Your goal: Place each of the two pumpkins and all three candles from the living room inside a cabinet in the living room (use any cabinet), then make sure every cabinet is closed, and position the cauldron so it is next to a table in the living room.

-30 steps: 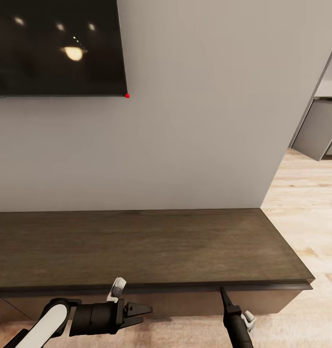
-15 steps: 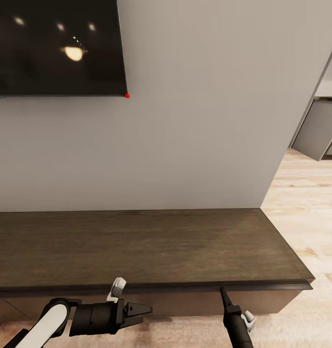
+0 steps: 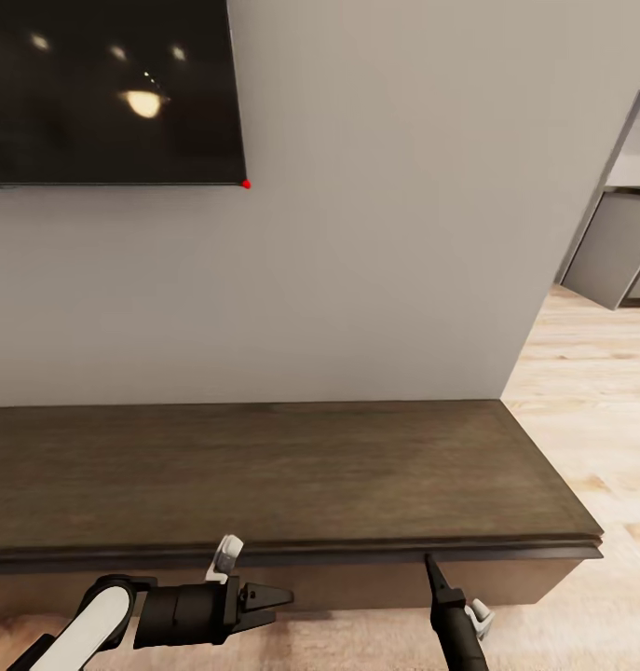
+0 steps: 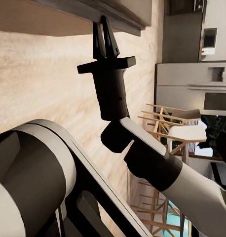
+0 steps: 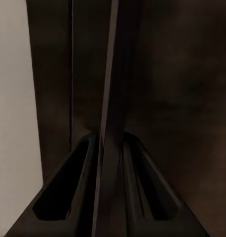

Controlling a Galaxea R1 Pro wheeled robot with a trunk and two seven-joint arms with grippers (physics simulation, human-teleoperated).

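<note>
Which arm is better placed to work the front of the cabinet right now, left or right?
Right, probably. The right gripper has its fingers closed and pointing up at the front lip of the cabinet. The left gripper points sideways below the edge, not at it.

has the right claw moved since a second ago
No. In the head view the right claw sits at the same spot against the front edge of the cabinet as before, fingers together and pointing up at the edge.
</note>
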